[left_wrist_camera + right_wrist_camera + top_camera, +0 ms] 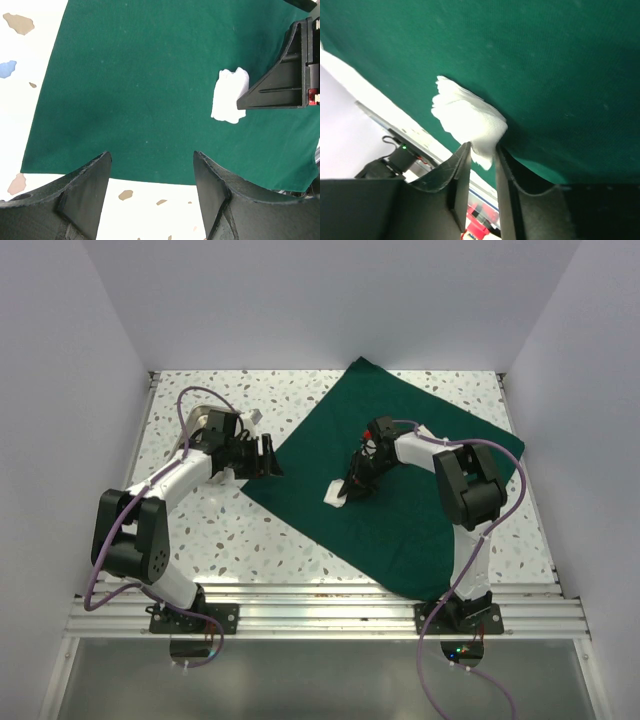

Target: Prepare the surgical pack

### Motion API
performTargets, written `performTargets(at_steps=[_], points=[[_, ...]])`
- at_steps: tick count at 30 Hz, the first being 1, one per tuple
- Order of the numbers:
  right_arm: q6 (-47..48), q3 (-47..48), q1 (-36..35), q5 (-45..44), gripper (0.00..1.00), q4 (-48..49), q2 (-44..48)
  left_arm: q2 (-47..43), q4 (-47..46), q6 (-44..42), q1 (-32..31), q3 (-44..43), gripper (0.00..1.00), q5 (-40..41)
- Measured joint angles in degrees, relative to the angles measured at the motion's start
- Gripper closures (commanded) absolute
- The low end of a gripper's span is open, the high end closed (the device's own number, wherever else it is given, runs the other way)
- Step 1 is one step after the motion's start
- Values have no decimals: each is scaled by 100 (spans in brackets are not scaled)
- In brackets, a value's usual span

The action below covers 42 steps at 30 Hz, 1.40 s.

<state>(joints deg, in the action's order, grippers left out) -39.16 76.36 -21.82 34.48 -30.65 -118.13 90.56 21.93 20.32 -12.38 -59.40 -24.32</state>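
Observation:
The surgical pack (pixel 310 455) is a dark green drape spread flat as a wide sheet over the middle and right of the table. A small white gauze square (pixel 334 494) lies on it near its left part. My right gripper (pixel 348 492) is down at the gauze. In the right wrist view its jaws (pixel 482 147) stand slightly apart, with a corner of the gauze (pixel 465 117) between them over the drape (pixel 560 75). My left gripper (pixel 270 458) hovers open at the drape's left edge (pixel 150 85), with nothing between its fingers (pixel 152 156).
A shiny metal thing (pixel 205 422) sits partly hidden behind the left arm at the back left. White walls close in the speckled table (pixel 230 530) on three sides. An aluminium rail (pixel 320 605) runs along the near edge.

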Motion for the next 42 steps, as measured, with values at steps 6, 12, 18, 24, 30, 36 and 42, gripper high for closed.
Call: performTargets(at_steps=[6,12,18,24,30,36,42], points=[[262,210,-2,-216,58,-428,0,0,0,0,0,0,29,-4],[483,409,-2,-382,57,-623,0,0,0,0,0,0,30,-44],[535,531,-2,-396,58,-619,-42,0,0,0,0,0,30,-57],[529,555,-4,-372,58,-590,-188,0,0,0,0,0,30,-57],[503,562,-4,-339,62,-553,-223,0,0,0,4,0,30,-57],[455,761,-50,-326,67,-577,-369,0,0,0,4,0,30,-57],[437,990,-98,-326,72,-599,-533,0,0,0,4,0,29,-59]])
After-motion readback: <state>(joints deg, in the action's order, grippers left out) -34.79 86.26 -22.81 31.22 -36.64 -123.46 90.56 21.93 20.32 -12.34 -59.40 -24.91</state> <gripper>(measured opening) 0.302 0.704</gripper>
